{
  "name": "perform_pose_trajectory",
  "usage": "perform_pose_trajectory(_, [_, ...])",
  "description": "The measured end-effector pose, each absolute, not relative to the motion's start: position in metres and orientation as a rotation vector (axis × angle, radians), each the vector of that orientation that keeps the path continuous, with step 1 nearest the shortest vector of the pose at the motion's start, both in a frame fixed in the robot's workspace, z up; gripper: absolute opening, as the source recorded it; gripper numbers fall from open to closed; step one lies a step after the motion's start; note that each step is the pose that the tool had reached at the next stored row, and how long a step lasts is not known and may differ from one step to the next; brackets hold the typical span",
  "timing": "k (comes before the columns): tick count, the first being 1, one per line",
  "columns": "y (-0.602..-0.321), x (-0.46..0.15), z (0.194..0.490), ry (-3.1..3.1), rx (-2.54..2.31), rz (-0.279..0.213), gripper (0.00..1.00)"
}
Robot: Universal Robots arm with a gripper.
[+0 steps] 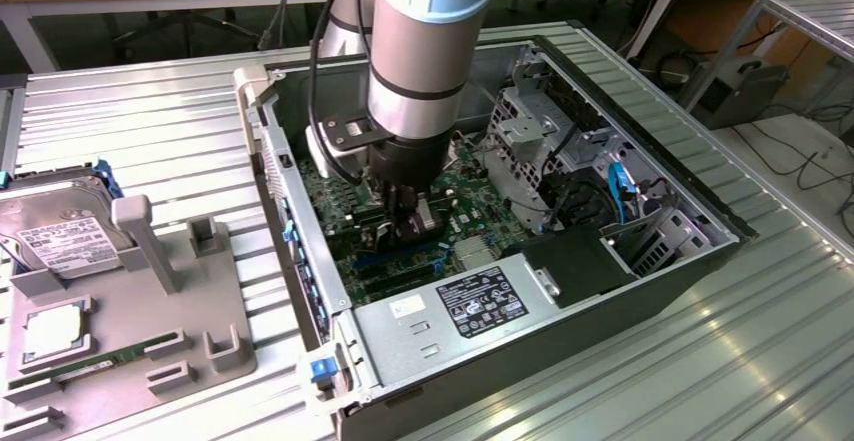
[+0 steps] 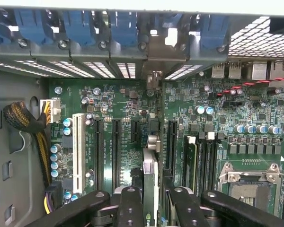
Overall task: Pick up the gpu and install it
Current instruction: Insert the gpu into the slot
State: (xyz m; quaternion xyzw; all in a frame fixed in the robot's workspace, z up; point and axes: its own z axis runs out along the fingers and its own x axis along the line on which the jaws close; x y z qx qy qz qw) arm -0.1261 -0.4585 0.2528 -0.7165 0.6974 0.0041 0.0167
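**Lowering the gpu into the board, not seated yet by the look of it**

Starting closest to the wrist camera: the gripper (image 2: 151, 208) had its two black fingers (image 2: 130, 208) pinched on either side of the gpu (image 2: 150, 172), which stood edge-on between them, thin and upright, with its far end pointing toward the back of the case. So the jaws were clamped on the card, not spread free.

Just past the card was the motherboard (image 2: 227, 118), and everything else is easiest to place off that. The card hung over the middle of the motherboard, lined up with the row of long black expansion slots (image 2: 116, 146), with its metal bracket (image 2: 154, 80) end reaching toward the rear slot covers. A white slot (image 2: 78, 151) sat off to one side of the motherboard, the empty CPU socket (image 2: 248, 182) on the other.

From the exterior view, the arm (image 1: 420, 81) reached straight down into the open PC case (image 1: 667, 271), gripper (image 1: 407, 223) low over the motherboard, beside the power supply (image 1: 461, 311).

Further out, well apart from the case on the exterior view's left, a grey holder tray (image 1: 200, 331) held a hard drive (image 1: 67, 241).

My read: pickup done, card brought to the slot area. I couldn't tell if the edge was actually pushed home, so seating and letting go looked like what was left.
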Motion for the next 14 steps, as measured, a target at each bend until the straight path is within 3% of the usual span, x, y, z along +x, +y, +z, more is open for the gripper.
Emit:
perform_pose_trajectory(12, [-0.4583, -0.1279, 0.2522, 2.168, -2.226, 0.014, 0.26])
perform_pose_trajectory(14, [-0.4584, -0.1277, 0.2527, 2.168, -2.227, 0.013, 0.34])
